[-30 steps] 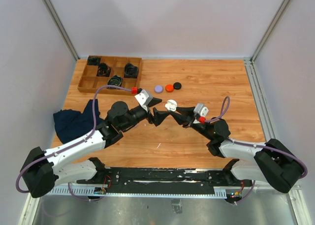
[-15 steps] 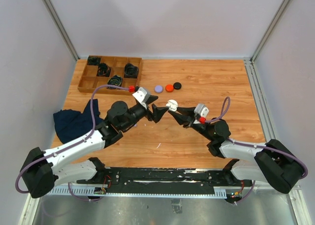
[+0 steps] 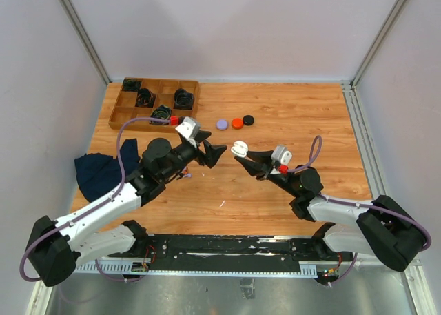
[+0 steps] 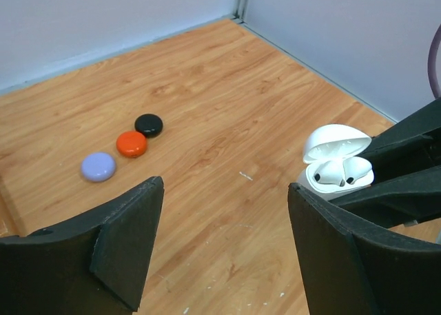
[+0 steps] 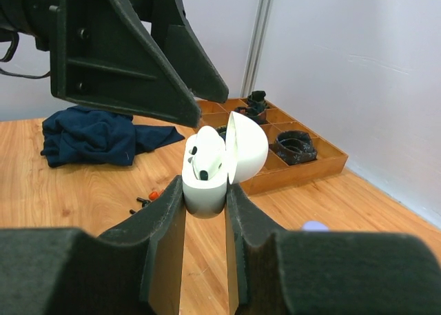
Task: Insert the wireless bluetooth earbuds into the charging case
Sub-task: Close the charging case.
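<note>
I see a narrow open gap between my left end effector (image 3: 218, 154) and the raised charging case (image 3: 239, 148). Three round cases (image 3: 236, 123) lie just beyond, and bare tabletop (image 3: 227, 191) lies below.

A wooden tray (image 3: 125, 116) sits at the far left corner of the wood-grain surface (image 3: 296, 115). Coiled black cables (image 3: 182, 98) lie in several of its compartments. A crumpled dark blue cloth (image 3: 100, 171) lies at the left edge, nearer than the tray. A few small red and black bits (image 5: 145, 199) lie beside the cloth.
</note>
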`<state>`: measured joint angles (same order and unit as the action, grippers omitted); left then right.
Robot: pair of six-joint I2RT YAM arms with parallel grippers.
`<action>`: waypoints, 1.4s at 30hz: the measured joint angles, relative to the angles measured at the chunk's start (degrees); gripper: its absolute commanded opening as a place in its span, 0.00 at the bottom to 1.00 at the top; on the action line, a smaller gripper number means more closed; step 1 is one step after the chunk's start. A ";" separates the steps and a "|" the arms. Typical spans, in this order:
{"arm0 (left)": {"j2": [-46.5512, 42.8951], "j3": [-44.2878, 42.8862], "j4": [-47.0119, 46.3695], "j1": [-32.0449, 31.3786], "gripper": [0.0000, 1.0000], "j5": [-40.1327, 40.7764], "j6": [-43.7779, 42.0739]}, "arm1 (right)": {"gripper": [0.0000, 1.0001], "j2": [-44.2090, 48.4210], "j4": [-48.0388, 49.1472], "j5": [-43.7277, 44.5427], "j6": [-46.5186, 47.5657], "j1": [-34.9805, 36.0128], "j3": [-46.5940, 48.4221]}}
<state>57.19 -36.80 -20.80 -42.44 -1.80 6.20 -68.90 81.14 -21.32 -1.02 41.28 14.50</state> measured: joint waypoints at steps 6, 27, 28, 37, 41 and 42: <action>-2.05 -0.02 2.49 5.46 0.89 -7.85 5.14 | 0.01 0.70 -2.58 -2.91 0.00 -0.35 0.09; 6.78 -6.08 6.51 13.11 0.91 -37.92 23.89 | 0.01 -4.68 -8.81 -17.81 -3.76 -1.31 9.42; 7.13 -6.08 6.54 13.11 0.90 -38.62 24.11 | 0.01 -4.85 -8.81 -18.10 -3.98 -1.31 9.60; 7.80 -6.08 3.74 13.11 0.83 -43.80 26.03 | 0.01 -7.15 -8.81 -19.82 -6.45 -1.79 11.06; 7.80 -6.05 1.88 13.11 0.80 -45.53 26.64 | 0.01 -8.24 -8.74 -20.52 -7.78 -2.21 11.06; 7.80 -6.08 1.49 13.11 0.80 -45.88 26.75 | 0.01 -8.39 -8.68 -20.76 -8.09 -2.38 11.06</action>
<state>64.99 -42.87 -19.31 -29.32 -47.68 32.95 -77.30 72.47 -42.09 -9.10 38.89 25.56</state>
